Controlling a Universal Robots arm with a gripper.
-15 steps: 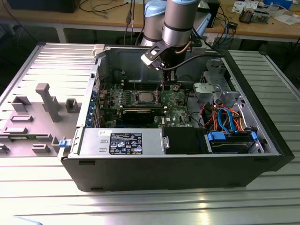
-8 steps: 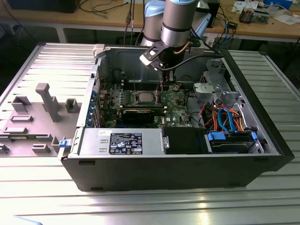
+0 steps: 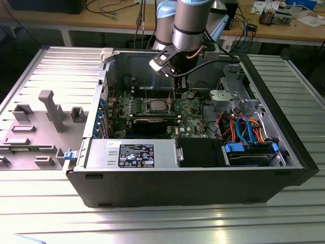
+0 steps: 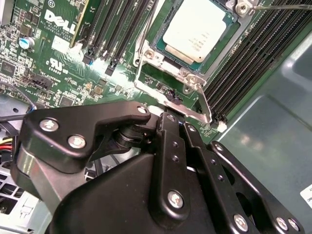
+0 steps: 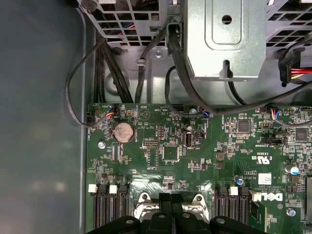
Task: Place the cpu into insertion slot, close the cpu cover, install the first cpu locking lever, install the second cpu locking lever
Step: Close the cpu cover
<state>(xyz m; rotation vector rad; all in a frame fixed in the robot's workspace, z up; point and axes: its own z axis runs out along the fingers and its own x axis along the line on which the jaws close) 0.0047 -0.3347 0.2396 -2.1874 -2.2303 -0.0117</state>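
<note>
Black metal gripper (image 4: 176, 123), jaws seemingly pressed together, hangs just beside the small square silver-rimmed insertion slot (image 4: 163, 53) on the green circuit board (image 4: 63, 73) inside an open grey computer case (image 3: 152, 178). The flat silver-grey square cpu (image 4: 195, 31) already sits in the slot, with the thin silver cpu cover (image 4: 187, 75) frame apparently still standing open beside it; whether either locking lever is latched, I cannot tell.

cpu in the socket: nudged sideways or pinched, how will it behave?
The cpu lies flat, ringed by the slot's rim, so a sideways nudge probably won't shift it. Its smooth metal top looks slippery; thin and rigid, likely awkward to pinch.
</note>
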